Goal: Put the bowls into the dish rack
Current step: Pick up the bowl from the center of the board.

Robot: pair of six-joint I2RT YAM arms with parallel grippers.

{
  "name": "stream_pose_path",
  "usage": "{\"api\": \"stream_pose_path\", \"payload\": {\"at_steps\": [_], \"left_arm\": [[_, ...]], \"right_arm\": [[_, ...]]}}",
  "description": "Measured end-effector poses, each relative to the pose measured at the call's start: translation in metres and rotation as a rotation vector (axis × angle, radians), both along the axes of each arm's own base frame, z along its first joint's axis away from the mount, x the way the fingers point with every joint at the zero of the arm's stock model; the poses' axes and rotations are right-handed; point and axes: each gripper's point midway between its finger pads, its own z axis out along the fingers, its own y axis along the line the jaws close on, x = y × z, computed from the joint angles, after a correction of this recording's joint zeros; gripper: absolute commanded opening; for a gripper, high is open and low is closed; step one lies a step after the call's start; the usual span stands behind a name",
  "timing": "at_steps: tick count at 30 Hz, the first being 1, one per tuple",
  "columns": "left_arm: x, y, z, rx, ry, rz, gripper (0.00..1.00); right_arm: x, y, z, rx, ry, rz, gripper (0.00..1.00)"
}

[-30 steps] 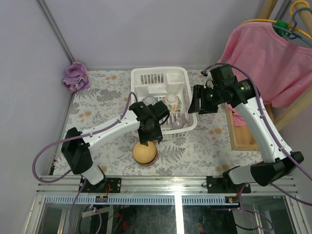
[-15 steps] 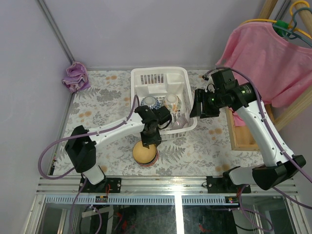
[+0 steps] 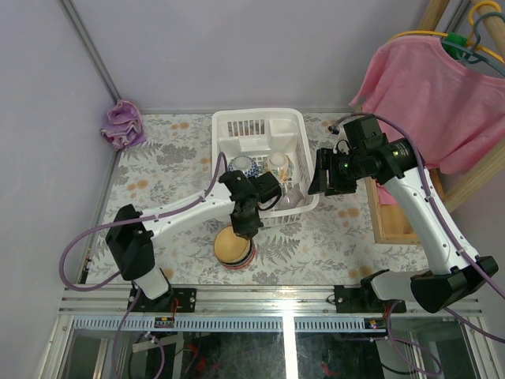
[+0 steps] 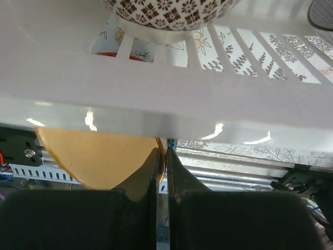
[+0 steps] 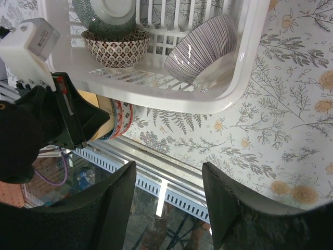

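**Left jaws closed at the orange bowl's edge, right jaws wide beside the rack**

The left wrist view shows the left jaws pressed to a hairline gap. Their fingers (image 4: 138, 179) meet at the right edge of the orange bowl (image 4: 99, 159). Whether the rim lies between them cannot be told. Just beyond the tips runs the near wall of the dish rack (image 4: 156, 104). Through its slots a brown-patterned bowl (image 4: 171, 10) sits inside.

The top view hides that finger gap. It does show the orange bowl on the table (image 3: 158, 181), outside the rack and directly under the left jaws.

The right wrist view shows the right jaws standing wide apart with nothing between them, above the table's front edge. Ahead of them is the rack's near corner, where a striped bowl (image 5: 200, 49) lies tilted on its side. A grey-green bowl (image 5: 106, 13) leans behind the brown-patterned one. This view shows the other patterned bowls (image 5: 126, 117) stacked under the orange bowl, left of the right jaws.
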Motion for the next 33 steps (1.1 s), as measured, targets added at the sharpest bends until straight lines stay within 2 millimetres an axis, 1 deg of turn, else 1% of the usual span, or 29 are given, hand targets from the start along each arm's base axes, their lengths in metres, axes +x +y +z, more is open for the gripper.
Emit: {"api": "stream_pose_path", "payload": {"at_steps": [4, 6, 10, 15, 18, 20, 23, 24, 26, 27, 28, 29, 32, 33], "left_arm": [[0.004, -0.001, 0.018, -0.007, -0.026, 0.006, 0.00], [0.007, -0.002, 0.034, -0.027, -0.055, 0.012, 0.00], [0.006, -0.004, 0.066, -0.082, -0.089, 0.033, 0.00], [0.026, -0.013, 0.118, -0.210, -0.203, 0.076, 0.00], [0.046, -0.019, 0.144, -0.294, -0.263, 0.115, 0.00], [0.068, -0.024, 0.160, -0.370, -0.318, 0.155, 0.00], [0.101, -0.026, 0.175, -0.458, -0.384, 0.216, 0.00], [0.113, -0.025, 0.179, -0.479, -0.407, 0.237, 0.00], [0.144, -0.022, 0.189, -0.532, -0.465, 0.283, 0.00], [0.164, -0.021, 0.193, -0.558, -0.502, 0.309, 0.00], [0.178, -0.021, 0.194, -0.573, -0.528, 0.326, 0.00], [0.196, -0.019, 0.196, -0.592, -0.561, 0.349, 0.00], [0.248, -0.019, 0.200, -0.650, -0.659, 0.403, 0.00], [0.260, -0.019, 0.200, -0.662, -0.685, 0.417, 0.00]], "right_arm": [[0.000, 0.000, 0.000, 0.000, 0.001, 0.000, 0.60], [0.000, 0.000, 0.000, 0.002, 0.002, 0.002, 0.60], [-0.001, 0.001, 0.000, 0.005, 0.004, 0.002, 0.60], [-0.001, 0.002, 0.001, 0.011, 0.010, -0.007, 0.59], [0.001, 0.002, 0.004, 0.013, 0.010, -0.013, 0.59], [0.006, 0.003, 0.008, 0.015, 0.000, -0.019, 0.59], [0.019, 0.003, 0.015, 0.016, -0.018, -0.038, 0.60], [0.026, 0.002, 0.016, 0.013, -0.024, -0.052, 0.60], [0.042, -0.006, 0.015, 0.002, -0.031, -0.096, 0.62], [0.052, -0.012, 0.014, -0.006, -0.033, -0.125, 0.64], [0.064, -0.019, 0.011, -0.022, -0.037, -0.159, 0.66], [0.077, -0.026, 0.007, -0.042, -0.039, -0.192, 0.67], [0.120, -0.042, -0.003, -0.106, -0.071, -0.273, 0.70], [0.134, -0.045, -0.009, -0.124, -0.085, -0.293, 0.70]]}}
